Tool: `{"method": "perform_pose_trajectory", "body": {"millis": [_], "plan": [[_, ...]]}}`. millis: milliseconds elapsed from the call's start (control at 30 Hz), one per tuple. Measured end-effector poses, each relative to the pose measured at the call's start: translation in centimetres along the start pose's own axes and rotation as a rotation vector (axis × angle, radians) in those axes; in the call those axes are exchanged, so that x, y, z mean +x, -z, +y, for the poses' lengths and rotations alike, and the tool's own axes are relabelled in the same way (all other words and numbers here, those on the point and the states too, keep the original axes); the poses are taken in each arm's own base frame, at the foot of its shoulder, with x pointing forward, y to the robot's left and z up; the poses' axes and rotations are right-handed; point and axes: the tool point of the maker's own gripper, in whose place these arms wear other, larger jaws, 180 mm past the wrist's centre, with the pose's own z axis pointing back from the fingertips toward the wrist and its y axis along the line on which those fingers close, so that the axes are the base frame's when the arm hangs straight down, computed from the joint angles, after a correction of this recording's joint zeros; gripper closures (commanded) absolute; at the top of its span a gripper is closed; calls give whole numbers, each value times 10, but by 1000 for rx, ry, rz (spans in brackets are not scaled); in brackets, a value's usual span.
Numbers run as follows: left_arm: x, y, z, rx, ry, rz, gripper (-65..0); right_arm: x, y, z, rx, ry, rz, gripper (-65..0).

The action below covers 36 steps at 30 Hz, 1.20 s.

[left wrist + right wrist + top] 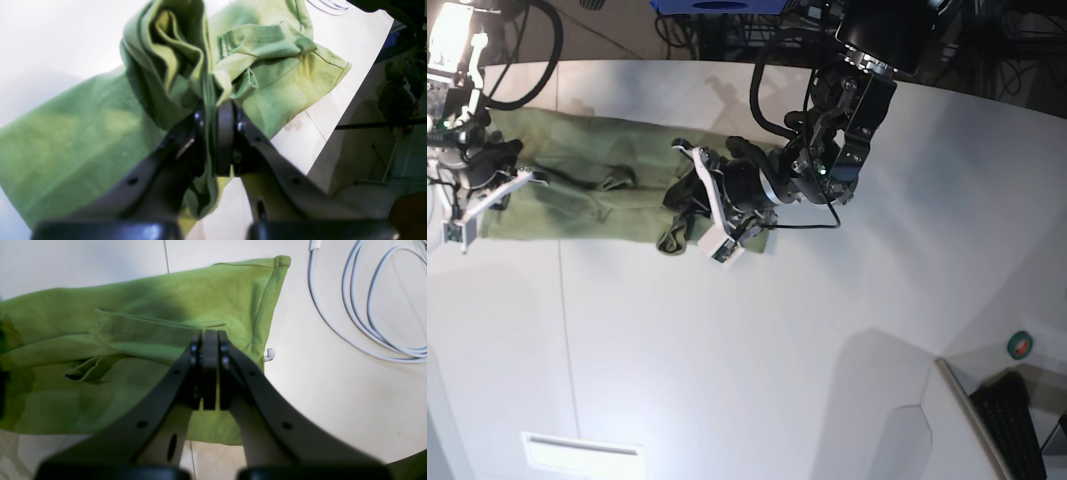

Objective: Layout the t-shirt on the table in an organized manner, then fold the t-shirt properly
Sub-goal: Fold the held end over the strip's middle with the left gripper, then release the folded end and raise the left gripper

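**Green shirt stretched along the far side of a white table**

The table (757, 350) is a broad white top with a curved far edge and a thin dark seam running near-to-far at its left. A white cable (360, 323) lies coiled on it beside the shirt's end, seen from the right wrist view. Past the far edge stand dark equipment and cabling; at the near right corner a keyboard (1017, 425) and a small green roll (1021, 346) sit lower down. No containers show.

The t-shirt (587, 200) lies in a long, rumpled band along the far left part of the table, between the 2 arms. The left gripper (213, 123) is clamped on a bunched fold at the band's right end, cloth squeezed between its pads. The right gripper (210, 340) has its pads pressed together at the band's left end; whether cloth is pinched between them I cannot tell.
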Motion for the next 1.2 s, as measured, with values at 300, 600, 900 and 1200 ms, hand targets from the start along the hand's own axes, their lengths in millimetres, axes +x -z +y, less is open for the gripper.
{"method": "perform_pose_trajectory", "body": {"millis": [300,600,900,1200], "plan": [[1,1,-2,-4,-2,-3,-313,0,0,0,0,0,0,0],[6,5,-9,-19,-8,-17,-466,0,0,0,0,0,0,0],[34,-1,-40,-72,71,-85,-464,0,0,1,1,1,-2,0],[21,-83,68,249,-85,-185,0,1,0,0,0,-1,-2,0]]}}
